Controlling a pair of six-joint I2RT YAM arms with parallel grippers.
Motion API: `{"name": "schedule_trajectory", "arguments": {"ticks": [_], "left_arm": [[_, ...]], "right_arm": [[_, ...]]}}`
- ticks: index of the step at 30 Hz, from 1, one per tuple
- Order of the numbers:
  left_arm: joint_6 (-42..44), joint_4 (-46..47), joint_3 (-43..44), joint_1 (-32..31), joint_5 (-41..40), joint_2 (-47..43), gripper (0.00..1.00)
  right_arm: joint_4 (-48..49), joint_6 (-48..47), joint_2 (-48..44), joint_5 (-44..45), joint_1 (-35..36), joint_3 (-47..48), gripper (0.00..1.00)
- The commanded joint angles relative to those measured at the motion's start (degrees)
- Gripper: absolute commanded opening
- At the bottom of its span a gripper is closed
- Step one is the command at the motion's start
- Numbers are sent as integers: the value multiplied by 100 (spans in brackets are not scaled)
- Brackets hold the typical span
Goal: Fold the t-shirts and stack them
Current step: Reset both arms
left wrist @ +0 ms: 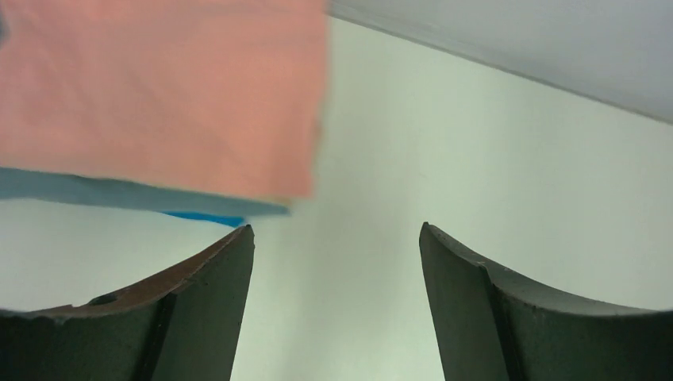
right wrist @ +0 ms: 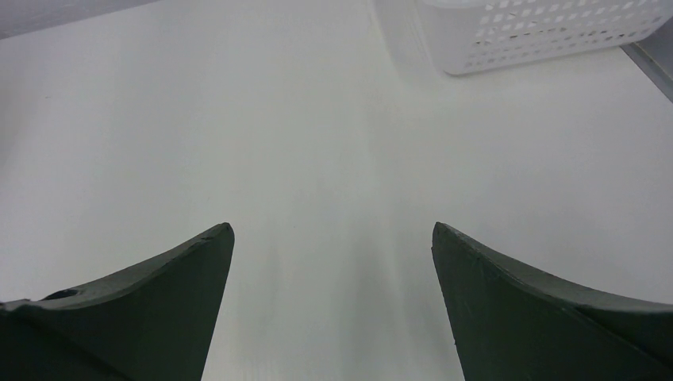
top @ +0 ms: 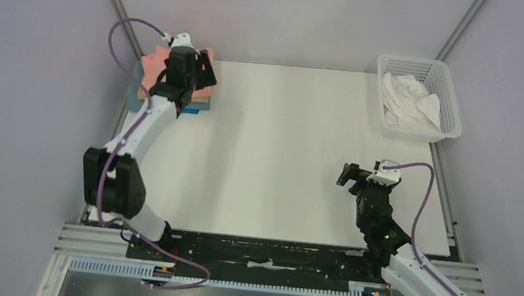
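Left wrist, flat salmon-pink t-shirt, squared edges

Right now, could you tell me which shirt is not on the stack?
The white shirt, crumpled in the basket; the pink shirt lies folded atop the others, far left.

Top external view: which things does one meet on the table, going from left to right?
First the salmon-pink t-shirt on top of the folded stack → right gripper, open over bare table → white mesh basket holding the white t-shirt.
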Motion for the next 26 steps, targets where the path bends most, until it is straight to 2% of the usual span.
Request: {"name": "schedule_trajectory", "arguments": {"ticks": [1,6,9,14,18,20,26], "left_arm": [[-629,1163,-1850,-1073,627,-1661,82],[-733,1330,-3857,-1558,1430,-3000,82],[-977,1317,-4888,-1641,1370,-4086,82],[-1409,1183,-6156,-1640,838,-5982,82],[-1474,1045,-6358,-1634,404,-6622,82],[-1471,812,-6257,-1638,343,-6691,83],[-1480,959,-6283,-1637,475,-6617,83]], "right_arm": [[-73,11,-215,-578,-21,53,98],[-527,255,-558,-703,-21,-73,98],[-355,252,-821,-1105,-21,-324,98],[-63,251,-1227,-1492,-24,-622,98],[115,165,-1297,-1468,-23,-868,98],[69,113,-1210,-1492,-21,-795,98],[174,81,-1127,-1465,-21,-801,98]]}}
